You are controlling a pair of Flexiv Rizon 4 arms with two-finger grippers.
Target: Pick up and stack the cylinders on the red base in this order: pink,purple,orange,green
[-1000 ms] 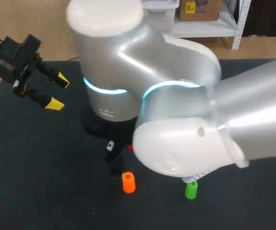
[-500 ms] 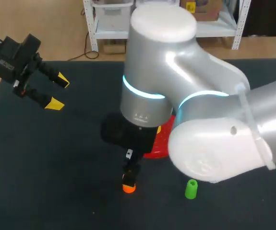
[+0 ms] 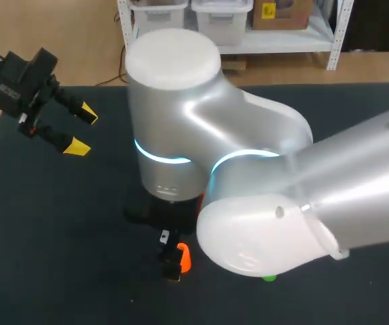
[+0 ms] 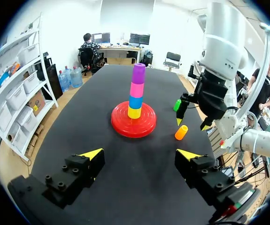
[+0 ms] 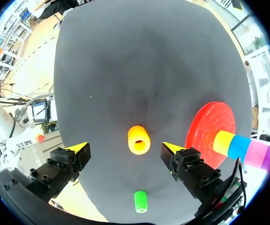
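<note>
The left pincer (image 4: pixel 140 154), black blocks tipped with yellow wedges, hangs spread wide and holding nothing near the left edge of the worktop (image 4: pixel 78 117), a dark, matte, cloth-like surface. Beyond it, well in from every edge, the small orange cylinder (image 5: pixel 139 139) sits on the worktop. The right pincer (image 5: pixel 124 147) is poised above it, fingers apart on either side and touching neither flank. That pincer's own camera looks straight into the cylinder's open end, showing it to be a hollow, smooth plastic tube. The green cylinder (image 4: pixel 177 105) of the same make stands close by, apart from the orange one and near the rim of the red base (image 4: pixel 120 126).

The base is a glossy round disc with ringed ridges. On it rises an upright column, bottom to top: yellow cylinder (image 4: pixel 134 112), blue cylinder (image 4: pixel 135 101), pink cylinder (image 4: pixel 136 89), purple cylinder (image 4: pixel 138 73).

Only the wrist cameras show this stack. From overhead the bulky, brushed-silver shell of the right arm (image 3: pixel 248 176), banded with a glowing blue ring, covers the base and column and leaves only a sliver of green at its lower edge.
</note>
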